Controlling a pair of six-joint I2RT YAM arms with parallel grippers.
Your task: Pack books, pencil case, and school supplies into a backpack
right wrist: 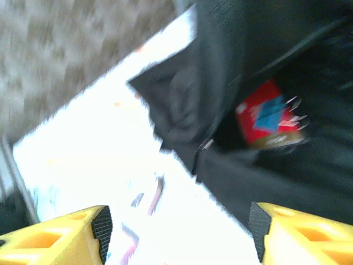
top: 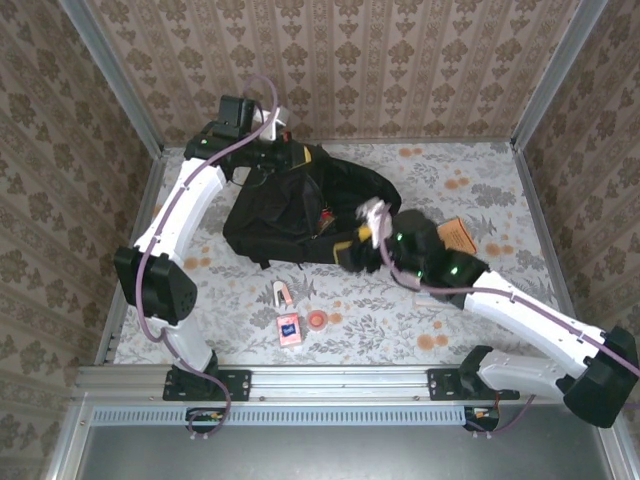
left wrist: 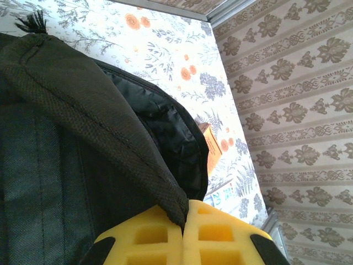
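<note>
Left claw [left wrist: 183, 227]: pinched tight on a black mesh edge of the backpack [top: 300, 200], at the bag's upper-left end in the overhead view, seemingly lifting it.
Right claw [right wrist: 179, 234]: spread wide with nothing between the pads, hovering at the bag's lower-right side and facing its mouth.
Backpack: lies across the middle of the bench [top: 400, 310], long axis running roughly left to right. A red-and-blue item [right wrist: 267, 118] sits inside the opening.
Book [top: 462, 236]: orange, flat on the bench just right of the right arm's wrist, apart from the bag.
Small supplies: pink-white eraser [top: 281, 293], pink card [top: 290, 329] and pink tape roll [top: 317, 320] lie close together below the bag, down-left of the right claw.
Key relation: the right arm is the free one. The book lies behind its claw, to the right, so I judge it must turn away from the bag's mouth to reach it.
Hard to see: the right wrist view is smeared, so I cannot identify the red-and-blue item. The arm covers the book's left corner, so its long axis is uncertain.
</note>
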